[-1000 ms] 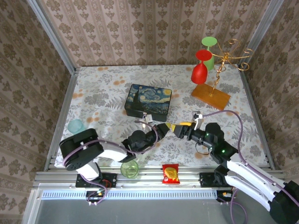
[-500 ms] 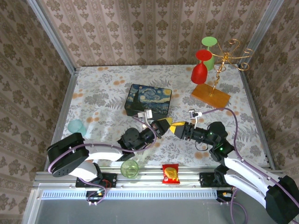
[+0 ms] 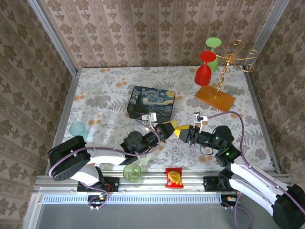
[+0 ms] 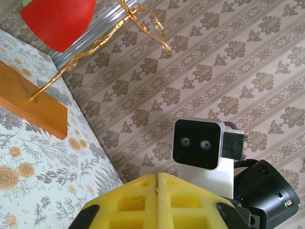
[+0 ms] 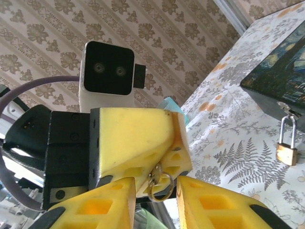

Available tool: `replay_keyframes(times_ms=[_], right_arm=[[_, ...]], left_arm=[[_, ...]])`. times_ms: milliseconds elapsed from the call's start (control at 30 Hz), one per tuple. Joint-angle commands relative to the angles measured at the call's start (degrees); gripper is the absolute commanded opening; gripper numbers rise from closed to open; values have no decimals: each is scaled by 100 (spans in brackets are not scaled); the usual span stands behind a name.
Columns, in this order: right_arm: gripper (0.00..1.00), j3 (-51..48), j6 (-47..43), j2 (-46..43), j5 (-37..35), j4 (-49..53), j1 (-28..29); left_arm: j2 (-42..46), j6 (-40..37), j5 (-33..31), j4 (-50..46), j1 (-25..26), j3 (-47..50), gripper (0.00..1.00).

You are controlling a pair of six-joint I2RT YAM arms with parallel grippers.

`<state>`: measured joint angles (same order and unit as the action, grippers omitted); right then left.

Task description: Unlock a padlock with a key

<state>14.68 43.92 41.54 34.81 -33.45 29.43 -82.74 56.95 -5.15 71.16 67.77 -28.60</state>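
Observation:
My left gripper [image 3: 170, 128] is shut on a small key [image 5: 156, 177], and a thin metal edge shows between its yellow pads [image 4: 138, 200]. The key's head and ring [image 5: 160, 189] stick out of the left gripper's tips in the right wrist view. My right gripper [image 5: 155, 185] faces it tip to tip [image 3: 179, 133]. Its jaws stand apart, one on each side of the ring, with a small gap on both sides. The brass padlock [image 5: 286, 152] hangs by its silver shackle from the front of the starry-night box [image 3: 151, 102], behind and to the right of the grippers in the right wrist view.
A gold rack on a wooden base [image 3: 215, 98] holds a red glass [image 3: 203, 71] and a green glass [image 3: 213, 51] at the back right. A teal cup [image 3: 77, 129] stands at the left. A green cup [image 3: 132, 172] and a snack packet [image 3: 174, 177] sit at the near edge.
The left gripper and the right gripper both rose, staying tip to tip. The right jaws have narrowed around the key ring. The left gripper stayed shut.

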Motion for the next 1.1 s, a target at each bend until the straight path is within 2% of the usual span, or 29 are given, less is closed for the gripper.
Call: replay_keyframes(times_ms=[0, 200, 533, 800, 867, 1067], right_arm=[[30, -59, -399, -135, -298, 281, 38], [34, 16, -463, -70, -282, 104, 136], [32, 126, -799, -97, -533, 256, 265], [33, 381, -1199, -318, -932, 923, 274], [33, 416, -1291, -365, -1122, 1120, 274], [24, 514, -1430, -314, -1108, 1132, 272]], left_arm=[[231, -13, -43, 171, 44, -116, 0], [119, 100, 37, 191, 44, -178, 0], [-60, 253, 201, 14, 52, -311, 0], [-92, 333, 110, -234, 92, -225, 0], [60, 238, 136, -574, 101, -283, 0], [313, 157, 110, -1083, 114, -290, 0]])
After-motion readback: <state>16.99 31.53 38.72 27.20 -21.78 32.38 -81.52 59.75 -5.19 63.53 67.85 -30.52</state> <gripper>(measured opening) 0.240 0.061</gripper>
